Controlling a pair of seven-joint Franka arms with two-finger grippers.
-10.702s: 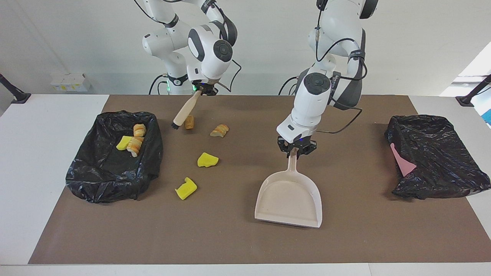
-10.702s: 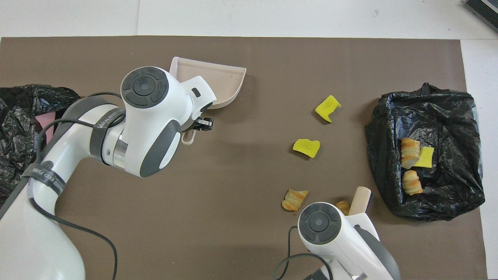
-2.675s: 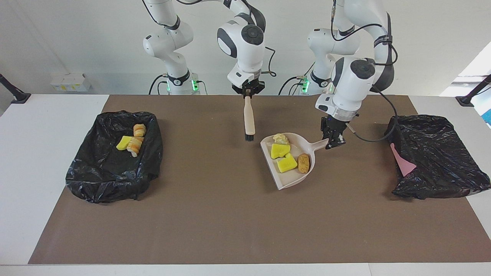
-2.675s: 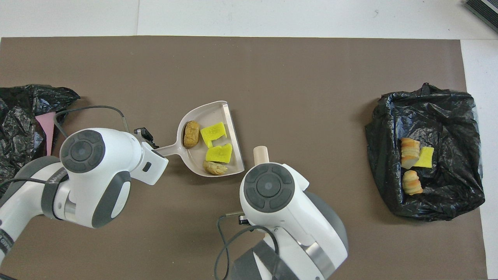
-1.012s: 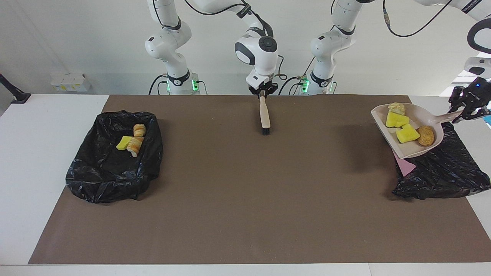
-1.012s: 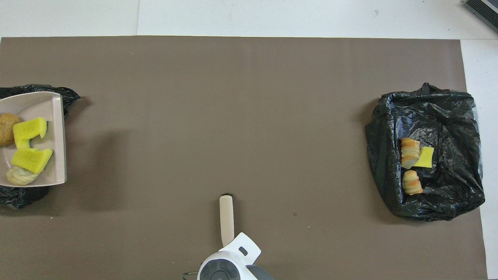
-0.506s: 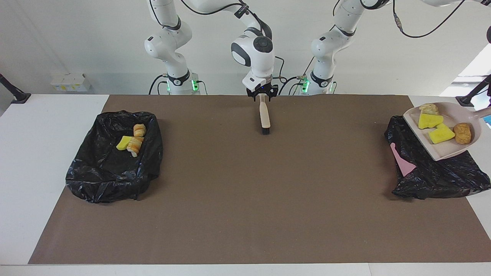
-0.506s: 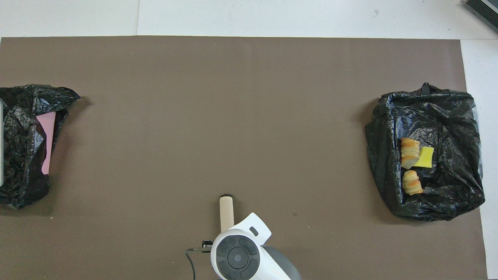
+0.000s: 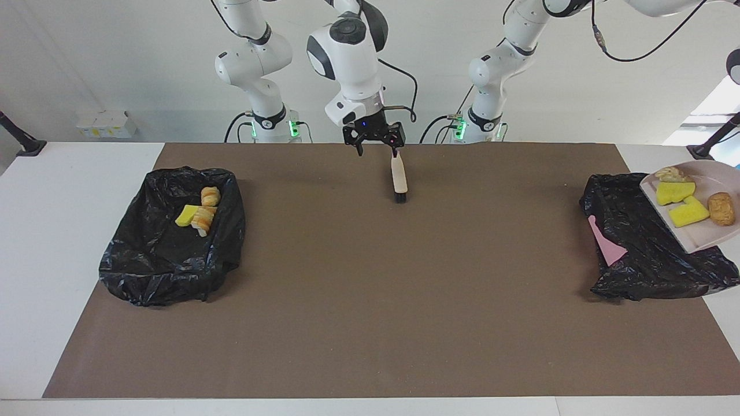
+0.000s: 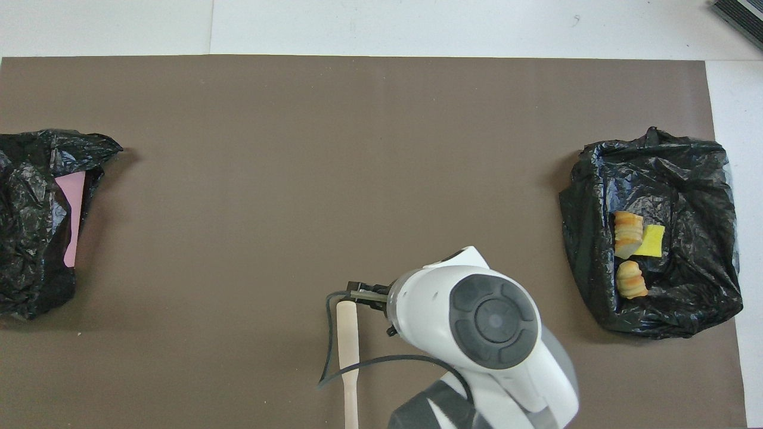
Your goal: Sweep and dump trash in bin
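Note:
The beige dustpan (image 9: 702, 231) hangs tilted over the black bin bag (image 9: 636, 254) at the left arm's end of the table. It carries trash: two yellow wedges (image 9: 675, 192), a tan lump (image 9: 721, 208) and a pale lump (image 9: 670, 173). Its handle runs off the picture's edge, and my left gripper is out of view there. The wooden brush (image 9: 399, 178) lies flat on the brown mat close to the robots, bristles pointing away from them. My right gripper (image 9: 376, 144) hovers open well above the brush, holding nothing. The same brush (image 10: 348, 351) shows in the overhead view.
A second black bin bag (image 9: 162, 260) at the right arm's end holds more trash (image 9: 199, 214) of yellow and tan chunks. A flat pink sheet (image 9: 606, 245) lies in the bag under the dustpan. The brown mat (image 9: 370, 300) covers the table's middle.
My right gripper opened, let the brush go onto the mat, and lifted toward its own end. The dustpan moved farther out over the bin bag, and the left gripper left the picture.

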